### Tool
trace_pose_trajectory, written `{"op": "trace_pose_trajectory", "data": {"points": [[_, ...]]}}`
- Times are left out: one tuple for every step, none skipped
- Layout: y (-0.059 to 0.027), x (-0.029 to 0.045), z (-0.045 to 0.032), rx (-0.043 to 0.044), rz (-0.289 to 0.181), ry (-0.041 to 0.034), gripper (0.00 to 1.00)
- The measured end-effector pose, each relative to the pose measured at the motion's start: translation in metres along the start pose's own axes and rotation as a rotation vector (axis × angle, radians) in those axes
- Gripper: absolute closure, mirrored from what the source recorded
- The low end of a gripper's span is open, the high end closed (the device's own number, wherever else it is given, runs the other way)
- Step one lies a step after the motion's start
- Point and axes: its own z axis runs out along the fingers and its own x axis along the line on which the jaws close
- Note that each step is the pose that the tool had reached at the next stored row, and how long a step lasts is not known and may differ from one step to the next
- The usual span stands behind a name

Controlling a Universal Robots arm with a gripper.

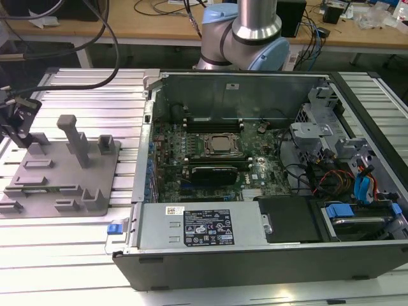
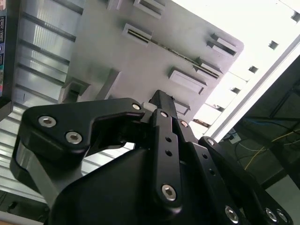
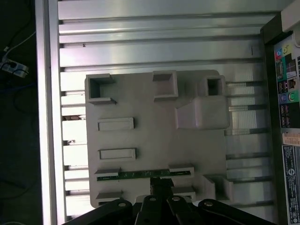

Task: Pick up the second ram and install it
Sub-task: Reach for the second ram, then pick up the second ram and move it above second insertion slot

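The gripper (image 3: pixel 161 185) hangs above the grey fixture plate (image 3: pixel 150 145) with its black fingers (image 2: pixel 159 99) drawn together; they look pressed tip to tip with nothing between them, though from the first wrist view's steep angle a thin gap cannot be ruled out. In that view the fingertips lie just over the middle of the second ram (image 3: pixel 136 175), a narrow green stick standing on edge in a slot of the plate, held between small raised blocks at either end. The ram lies toward the near side of the plate, well apart from the row of square pockets and the tall post (image 1: pixel 71 137) on the far side. In the exterior view the gripper sits high at the exterior view's left, over the plate, which rests on a ribbed aluminium table (image 1: pixel 89 86). To the exterior view's right of the plate lies the open computer case (image 1: pixel 255 261), with its motherboard (image 1: pixel 268 172) exposed and the CPU socket (image 1: pixel 222 145) near the middle. The robot arm (image 1: pixel 255 25) rises behind the far wall of the case.
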Motion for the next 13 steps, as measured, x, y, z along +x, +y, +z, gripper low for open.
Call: {"op": "trace_pose_trajectory", "data": {"points": [[0.0000,0.0000,0.0000,0.0000,0.000,0.0000,0.92],[0.0000,0.0000,0.0000,0.0000,0.000,0.0000,0.92],[0.0000,0.0000,0.0000,0.0000,0.000,-0.0001,0.92],[0.0000,0.0000,0.0000,0.0000,0.000,0.0000,0.92],[0.0000,0.0000,0.0000,0.0000,0.000,0.0000,0.92],[0.0000,0.0000,0.0000,0.0000,0.000,0.0000,0.92],[0.0000,0.0000,0.0000,0.0000,0.000,0.0000,0.92],[0.0000,0.0000,0.0000,0.0000,0.000,0.0000,0.92],[0.0000,0.0000,0.0000,0.0000,0.000,-0.0001,0.92],[0.0000,0.0000,0.0000,0.0000,0.000,0.0000,0.92],[0.0000,0.0000,0.0000,-0.0001,0.000,0.0000,0.92],[0.0000,0.0000,0.0000,0.0000,0.000,0.0000,0.92],[0.0000,0.0000,0.0000,0.0000,-0.002,0.0001,0.92]]}}
